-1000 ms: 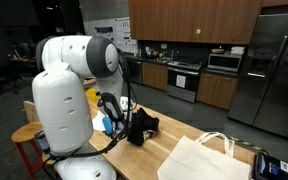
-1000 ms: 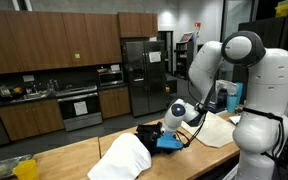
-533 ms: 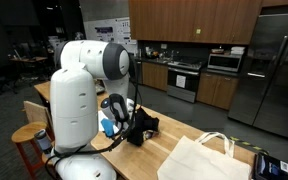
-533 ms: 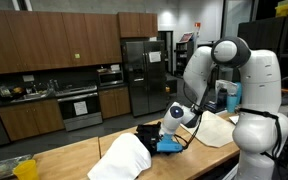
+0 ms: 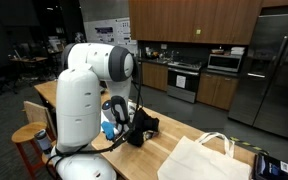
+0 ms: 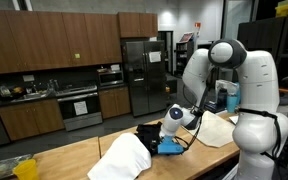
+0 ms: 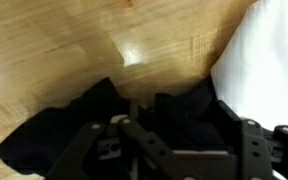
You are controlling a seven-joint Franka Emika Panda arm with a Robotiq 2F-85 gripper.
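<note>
Black cloth [image 6: 147, 131] lies crumpled in a heap on the wooden table [image 6: 72, 156], and the second exterior view shows it just beside a white bag [image 6: 124, 158] that lies bunched on the same tabletop. The gripper [image 6: 166, 135] is down at the heap, pressed into or against its folds, with the arm bent low over the table. In the wrist view the dark fabric [image 7: 59, 140] fills the lower part of the picture and swallows the ends of the fingers, and though the jaws stand open, I cannot tell whether they have hold of any cloth. Bare wood [image 7: 64, 50] shows beyond the heap there, and the white bag [image 7: 269, 55] sits at the right edge, touching the black fabric. The blue [image 6: 170, 147] part of the gripper is low over the table, at the edge of the heap.
</note>
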